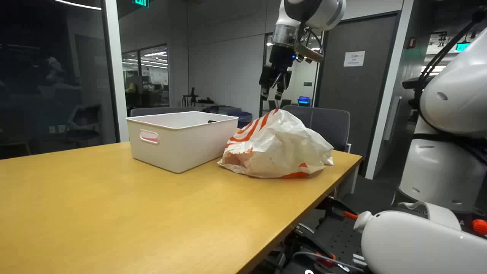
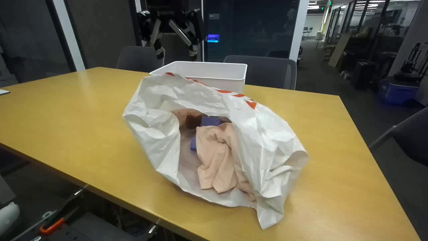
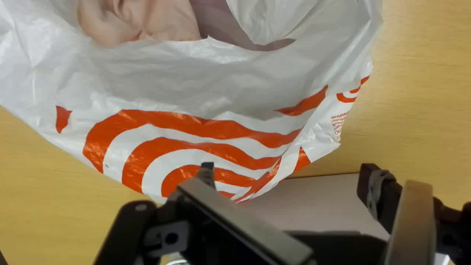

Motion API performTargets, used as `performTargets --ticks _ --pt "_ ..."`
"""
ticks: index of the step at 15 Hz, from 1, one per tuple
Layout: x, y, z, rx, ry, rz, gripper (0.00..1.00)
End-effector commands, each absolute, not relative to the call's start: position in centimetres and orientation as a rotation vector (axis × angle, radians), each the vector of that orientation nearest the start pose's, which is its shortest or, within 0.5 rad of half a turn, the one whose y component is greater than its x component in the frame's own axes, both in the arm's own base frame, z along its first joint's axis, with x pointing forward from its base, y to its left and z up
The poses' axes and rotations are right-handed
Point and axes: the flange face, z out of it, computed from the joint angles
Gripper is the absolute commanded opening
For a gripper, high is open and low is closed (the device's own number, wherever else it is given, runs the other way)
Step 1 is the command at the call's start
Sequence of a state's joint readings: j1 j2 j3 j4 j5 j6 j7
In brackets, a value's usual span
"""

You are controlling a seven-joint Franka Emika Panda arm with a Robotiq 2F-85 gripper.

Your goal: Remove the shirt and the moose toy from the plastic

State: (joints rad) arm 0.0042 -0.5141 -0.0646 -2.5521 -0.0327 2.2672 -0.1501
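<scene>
The plastic bag, white with red stripes, lies on the table in both exterior views (image 1: 281, 148) (image 2: 267, 147) and the wrist view (image 3: 176, 77). Its mouth gapes open in an exterior view. The peach cloth, seemingly the shirt, lies bunched inside (image 2: 217, 154); part shows in the wrist view (image 3: 147, 18). Behind it in the bag are a brown patch (image 2: 193, 122) and a blue-purple piece (image 2: 210, 121); I cannot tell whether these are the moose toy. My gripper (image 1: 272, 94) (image 2: 176, 54) (image 3: 289, 172) is open and empty, above the bag and bin, touching neither.
A white bin (image 1: 182, 146) (image 2: 230, 83) stands on the table (image 1: 133, 213) right beside the bag. Something pink (image 1: 149, 139) shows through its handle hole, and a small dark thing (image 1: 212, 121) shows at its rim. Chairs (image 1: 323, 121) (image 2: 260, 72) stand around the table.
</scene>
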Motion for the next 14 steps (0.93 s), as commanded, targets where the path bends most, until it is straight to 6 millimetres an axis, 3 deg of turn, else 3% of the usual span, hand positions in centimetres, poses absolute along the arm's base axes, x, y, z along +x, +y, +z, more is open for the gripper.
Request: performTargets --ticks 1,7,9,14 --pt "40.7 -2.6 46.8 -3.135 -0.176 -0.365 1.00" --pt "40.6 -2.7 47.2 -3.135 -0.167 -0.380 1.00" --pt "40.1 -3.7 47.1 -3.148 -0.101 -0.363 1.00" --pt "36.6 -10.7 45.5 -3.199 0.226 -0.255 1.00"
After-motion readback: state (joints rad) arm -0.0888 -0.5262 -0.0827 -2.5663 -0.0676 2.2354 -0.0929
